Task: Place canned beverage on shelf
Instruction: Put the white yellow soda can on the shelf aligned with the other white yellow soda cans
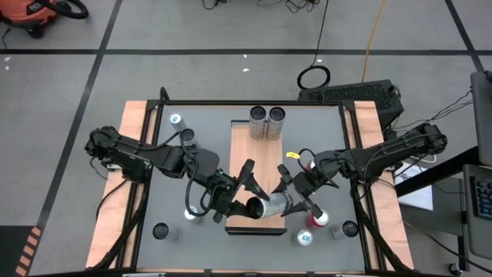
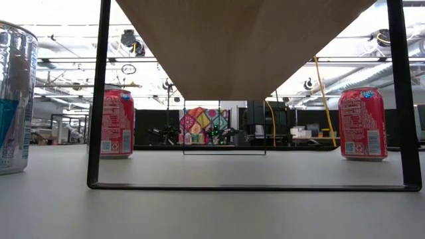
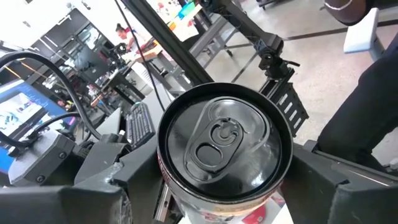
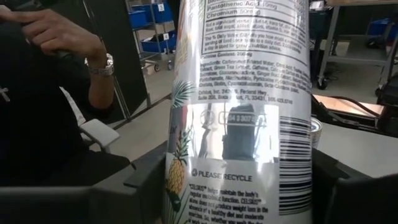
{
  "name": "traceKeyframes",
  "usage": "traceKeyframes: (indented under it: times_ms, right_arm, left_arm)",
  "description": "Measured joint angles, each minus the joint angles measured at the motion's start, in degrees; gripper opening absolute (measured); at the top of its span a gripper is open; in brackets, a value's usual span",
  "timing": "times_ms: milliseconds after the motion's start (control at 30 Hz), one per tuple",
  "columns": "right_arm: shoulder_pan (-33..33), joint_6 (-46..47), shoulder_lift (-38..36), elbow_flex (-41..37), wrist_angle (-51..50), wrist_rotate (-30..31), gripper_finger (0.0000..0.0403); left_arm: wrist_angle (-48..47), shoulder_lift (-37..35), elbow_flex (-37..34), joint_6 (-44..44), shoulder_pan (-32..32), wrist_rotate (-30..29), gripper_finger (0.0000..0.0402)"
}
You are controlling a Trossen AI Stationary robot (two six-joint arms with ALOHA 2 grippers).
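Both grippers meet over the near end of the shelf (image 1: 250, 165). Between them a silver can (image 1: 270, 206) is held tilted, top end up, above the board. The left gripper (image 1: 240, 201) has its fingers around the can's top end, and the right gripper (image 1: 296, 198) pinches the body. 2 more cans (image 1: 266, 121) stand at the shelf's far end.

Shelf (image 1: 257, 154) on grey table (image 1: 207, 138); two cans (image 1: 267, 121) on shelf.

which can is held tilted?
The silver can held between both grippers above the shelf's near end. The two cans at its far end stand upright.
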Motion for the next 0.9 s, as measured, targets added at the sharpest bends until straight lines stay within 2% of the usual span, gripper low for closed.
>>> traceKeyframes:
  times_ms: [233,333,467,567,767,900]
  right_arm:
    - [-0.1,0.9,-0.2,0.1,0.7,3.3,0.0267]
    - [-0.1,1.5,-0.2,0.1,0.4,3.3,0.0276]
    - [-0.1,2.8,-1.4,0.1,0.0,3.7,0.0284]
    - [0.3,3.9,-4.1,0.1,-3.7,6.8,0.0285]
    - [4.6,6.0,-14.7,0.1,-24.7,18.4,0.0285]
    - [9.0,6.7,-19.9,0.0,-32.7,28.8,0.0285]
  left_arm:
    - [-2.7,0.3,-0.2,-4.0,-0.3,1.7,0.0265]
    - [-3.0,0.1,-0.2,-6.2,-0.2,0.6,0.0265]
    - [-4.7,0.1,-0.1,-9.8,-0.2,-6.8,0.0265]
    - [-6.3,-0.2,-0.1,-12.8,-0.2,-13.2,0.0265]
    - [-10.7,-2.1,-0.1,-19.9,-0.1,-23.5,0.0265]
    - [-12.0,-3.9,-0.1,-23.4,0.1,-30.3,0.0265]
